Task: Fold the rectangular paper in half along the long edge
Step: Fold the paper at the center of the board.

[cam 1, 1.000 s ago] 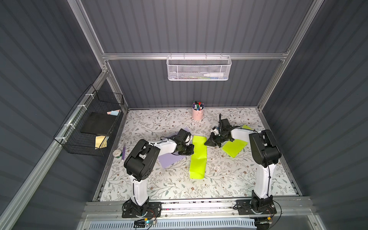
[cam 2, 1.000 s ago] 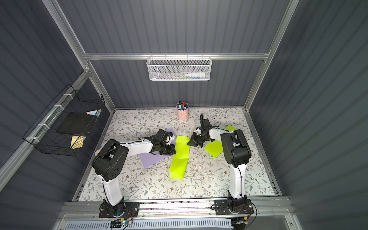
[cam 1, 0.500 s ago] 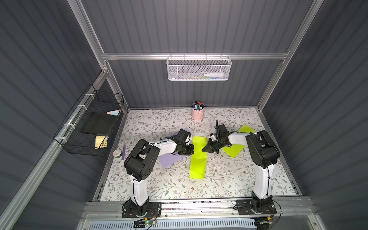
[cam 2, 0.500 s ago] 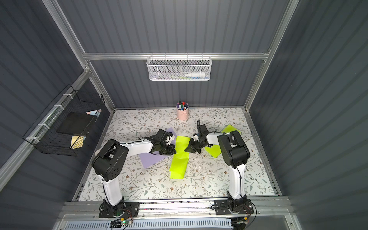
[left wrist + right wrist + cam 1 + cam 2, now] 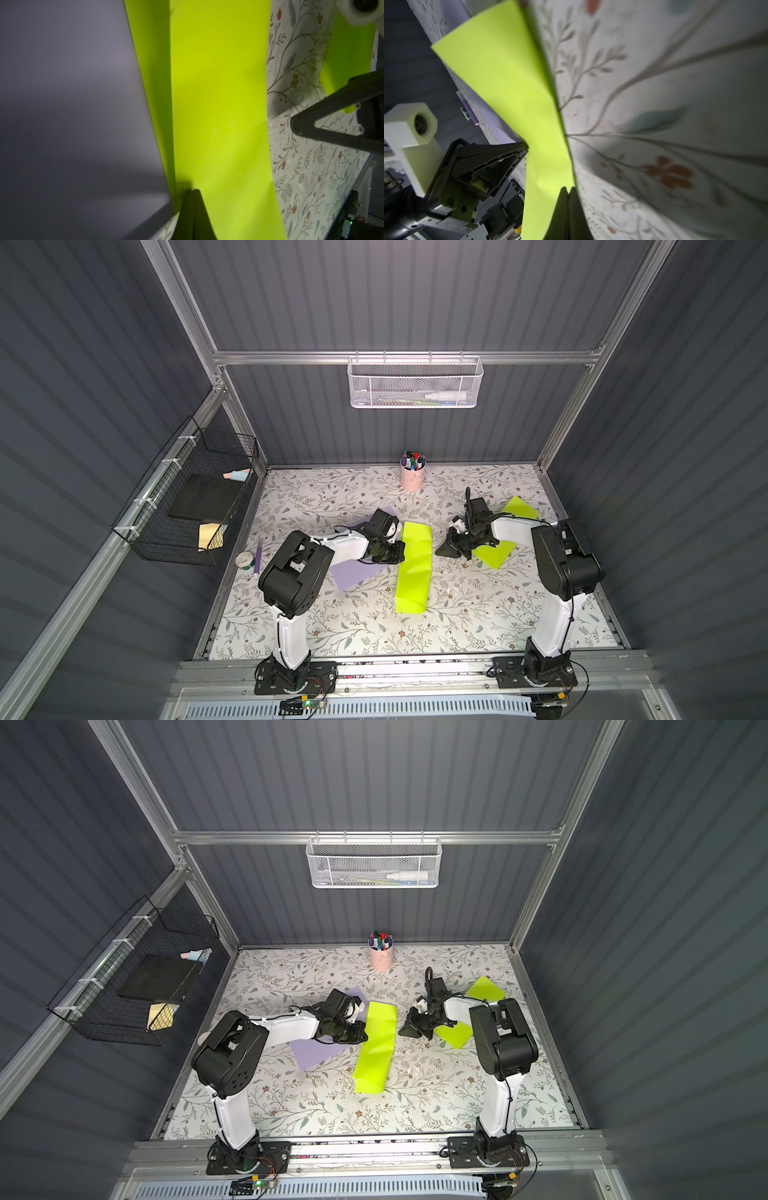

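1. Paper (image 5: 413,568) (image 5: 376,1048): long narrow lime strip, flat on table (image 5: 332,635), lying between the two grippers' tips in both top views.
2. L gripper (image 5: 401,551) (image 5: 363,1033): fingers (image 5: 187,207) pressed together, no gap, nothing between them. Tips sit on the paper (image 5: 218,104) at its near long side.
3. Just ahead of L tips in the left wrist view, 2 layers show. The bright upper layer doesn't cover the lower, so a shaded lime band runs beside the tips, on the purple sheet's (image 5: 72,104) side.
4. R gripper (image 5: 440,551) (image 5: 402,1031): fingers (image 5: 562,207) also pinched tight, holding nothing.
5. R tips point at the paper's (image 5: 508,83) other long side. Near it but apart: the left wrist view shows R gripper (image 5: 295,124) over bare table w/ a gap to the paper's edge.
6. Right wrist view: L gripper (image 5: 525,146) opposite the R tips, across the paper, its tip at the far edge.
7. Purple sheet (image 5: 353,572) (image 5: 316,1052): behind L fingers, under L arm, its edge running along the paper's.
8. 2nd lime sheet (image 5: 496,551) (image 5: 457,1036): behind R fingers, partly under R arm.
9. Pink cup (image 5: 411,479) w/ markers: well beyond both sets of tips, by the back wall.
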Controlling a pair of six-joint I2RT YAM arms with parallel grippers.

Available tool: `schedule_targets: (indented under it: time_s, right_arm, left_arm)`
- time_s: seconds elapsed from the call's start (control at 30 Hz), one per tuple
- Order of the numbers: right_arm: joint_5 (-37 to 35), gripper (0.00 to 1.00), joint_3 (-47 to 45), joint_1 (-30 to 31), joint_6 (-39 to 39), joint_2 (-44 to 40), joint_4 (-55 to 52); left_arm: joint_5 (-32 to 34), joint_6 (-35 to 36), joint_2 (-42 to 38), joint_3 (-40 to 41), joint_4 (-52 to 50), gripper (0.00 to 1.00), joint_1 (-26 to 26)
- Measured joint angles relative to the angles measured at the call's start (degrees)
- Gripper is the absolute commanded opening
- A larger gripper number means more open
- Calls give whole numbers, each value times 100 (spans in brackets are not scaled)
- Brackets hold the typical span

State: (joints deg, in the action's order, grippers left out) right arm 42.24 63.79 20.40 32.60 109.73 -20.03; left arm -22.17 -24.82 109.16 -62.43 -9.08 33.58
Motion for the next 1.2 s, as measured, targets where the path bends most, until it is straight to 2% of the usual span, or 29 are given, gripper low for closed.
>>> schedule_targets:
  time_s: [0.17,0.27,0.57,0.73,0.83,1.0,1.2]
  right_arm:
    - [13,0,114,828,85,-28,131]
    - [31,0,-142,1025,205,-28,308]
    - [4,0,-1259,874,433,-411,728]
    - [22,0,-2356,636,520,-1255,896]
    - [-33,0,-2656,439,518,-1635,621]
    - [-348,0,-2409,420,492,-1923,-61]
    - [-420,0,-1169,1102,490,-1574,-225]
  left_arm:
    - [0,0,0,0,0,0,0]
    - [0,0,0,2,2,0,0]
    - [-4,0,0,9,17,0,0]
    - [-17,0,2,15,22,0,4]
    - [-20,2,2,13,24,0,4]
    - [-24,2,2,15,24,0,4]
    - [-26,0,2,13,24,0,4]
